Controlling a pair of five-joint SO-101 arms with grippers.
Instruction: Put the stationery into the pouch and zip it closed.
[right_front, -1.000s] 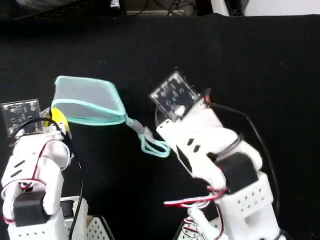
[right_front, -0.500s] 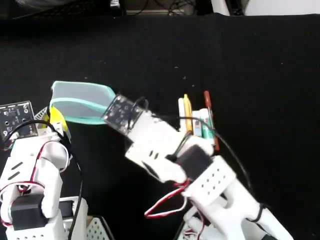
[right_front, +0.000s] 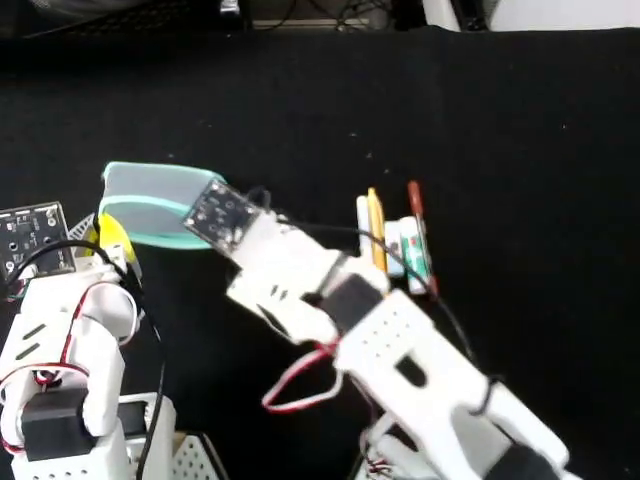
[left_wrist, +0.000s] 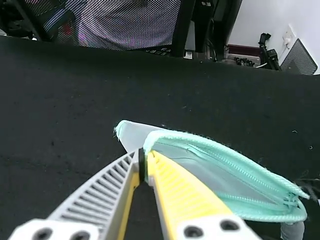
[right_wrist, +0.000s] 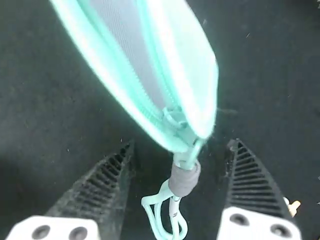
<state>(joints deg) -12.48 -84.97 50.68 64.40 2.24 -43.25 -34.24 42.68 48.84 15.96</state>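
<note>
Teal mesh pouch (right_front: 150, 200) is held up over black table (right_front: 500, 120), over by my L arm. L gripper (left_wrist: 144, 167) is pinched tight on the pouch's end edge. R gripper (right_wrist: 182, 145) is spread wide at the opp. end, a finger either side of the zip pull (right_wrist: 182, 175), clear of it and its cord loop (right_wrist: 165, 215). Stationery (right_front: 392, 240) (pens etc.) lies in a row on the table beside my R arm, outside the pouch and apart from it.

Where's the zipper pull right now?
In the right wrist view, the zipper pull hangs off the end of the pouch, between the open fingers of the right hand.
</note>
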